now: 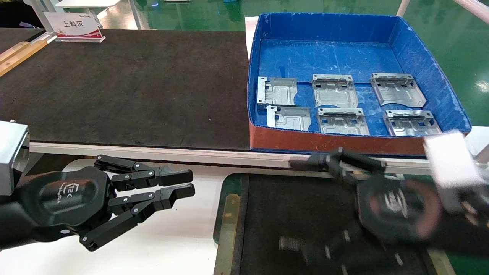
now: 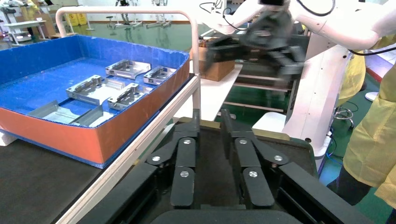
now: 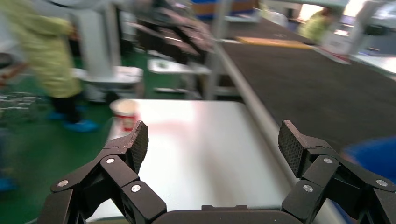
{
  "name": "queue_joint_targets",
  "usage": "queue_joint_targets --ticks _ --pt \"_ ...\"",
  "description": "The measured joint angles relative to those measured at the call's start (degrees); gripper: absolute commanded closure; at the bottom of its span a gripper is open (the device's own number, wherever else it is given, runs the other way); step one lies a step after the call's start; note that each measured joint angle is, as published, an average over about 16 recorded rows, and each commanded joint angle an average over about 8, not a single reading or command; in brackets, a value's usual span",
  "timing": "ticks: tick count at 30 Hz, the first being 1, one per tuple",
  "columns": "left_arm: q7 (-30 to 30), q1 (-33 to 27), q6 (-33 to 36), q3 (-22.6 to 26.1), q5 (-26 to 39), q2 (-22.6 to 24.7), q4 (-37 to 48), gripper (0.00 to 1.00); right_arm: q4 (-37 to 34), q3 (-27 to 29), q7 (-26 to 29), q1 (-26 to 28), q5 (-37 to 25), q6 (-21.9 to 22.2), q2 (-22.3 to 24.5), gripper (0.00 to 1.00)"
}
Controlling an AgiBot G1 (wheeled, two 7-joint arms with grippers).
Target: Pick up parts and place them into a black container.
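Several silver parts (image 1: 334,89) lie flat in two rows inside the blue box (image 1: 267,26); they also show in the left wrist view as parts (image 2: 93,88). The black container (image 1: 231,214) lies at the near edge, below the box. My right gripper (image 1: 292,204) hovers over its floor, pointing left, open wide and empty; its pads (image 3: 138,140) frame bare white table. My left gripper (image 1: 192,183) rests at the lower left beside the container's left rim, fingers a narrow gap apart with nothing between them, aimed across the container (image 2: 210,123).
A large black table mat (image 1: 133,88) spans the table left of the blue box, whose front wall (image 1: 324,143) is red. A white table surface (image 1: 172,236) lies under the left gripper. A sign (image 1: 74,26) stands at the far left.
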Motion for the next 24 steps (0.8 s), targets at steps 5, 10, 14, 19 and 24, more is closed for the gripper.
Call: queue_joint_targets --ticks 5,10,14,19,24 --pt "0.0 0.0 0.0 0.0 0.0 0.0 0.0 0.0 -6.5 -1.0 -0.8 4.5 -4.8 3.8 -2.0 0.0" --pt "0.0 0.0 0.0 0.0 0.0 0.0 0.0 0.0 -16.9 -2.0 -2.4 10.7 -9.5 7.3 -4.5 0.0" --pt "0.0 0.0 0.0 0.0 0.0 0.0 0.0 0.0 -26.4 -2.7 -4.4 16.0 -12.7 9.3 -6.6 0.0" --pt "0.0 0.0 0.0 0.0 0.0 0.0 0.0 0.0 -38.5 -3.6 -7.4 22.0 -15.8 12.1 -9.1 0.0" --pt "0.0 0.0 0.0 0.0 0.0 0.0 0.0 0.0 -49.2 -4.2 -9.4 27.0 -18.0 15.7 -11.6 0.0"
